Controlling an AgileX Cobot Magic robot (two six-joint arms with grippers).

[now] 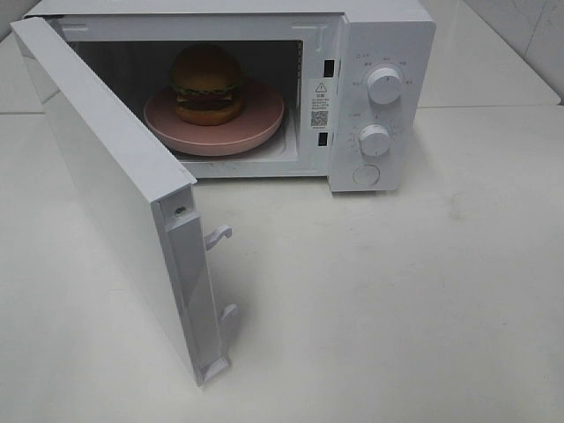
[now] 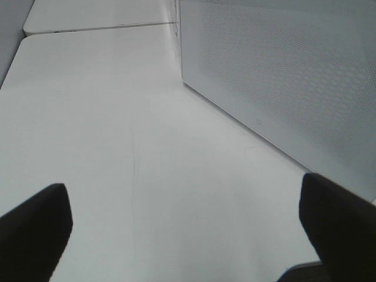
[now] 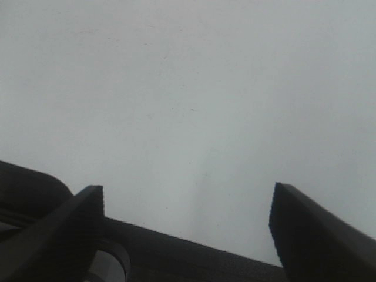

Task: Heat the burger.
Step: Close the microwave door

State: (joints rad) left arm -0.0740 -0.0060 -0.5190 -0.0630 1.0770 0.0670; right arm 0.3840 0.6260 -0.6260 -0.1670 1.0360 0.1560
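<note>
White enamel throughout: the microwave (image 1: 388,53) stands on the white table (image 1: 397,308) with its door (image 1: 97,203) swung wide open, hinged on the left side of the high view. The burger (image 1: 207,84) sits upright on the pink plate (image 1: 256,132) inside the cavity, so loading looks complete. In my judgement, your step in hand is shutting the door. Your left gripper (image 2: 187,226) has its fingers spread wide and empty over bare table, with the door's perforated panel just beside it. Your right gripper (image 3: 188,202) is likewise spread and holds nothing. Neither arm shows in the high view. Risks noted: the plate's rim appears to lie near the cavity's front lip, so a door driven shut hard could jolt the oven and shift the plate. A push placed close to the hinge, or at a slant, may slide the whole oven across the smooth table instead of turning the door. The latch hooks (image 1: 218,236) must seat in their slots, since a half-closed door would likely block heating. The upper knob (image 1: 384,85) and lower knob (image 1: 374,140) then need a centred pinch, as a glancing finger could set the wrong time.
</note>
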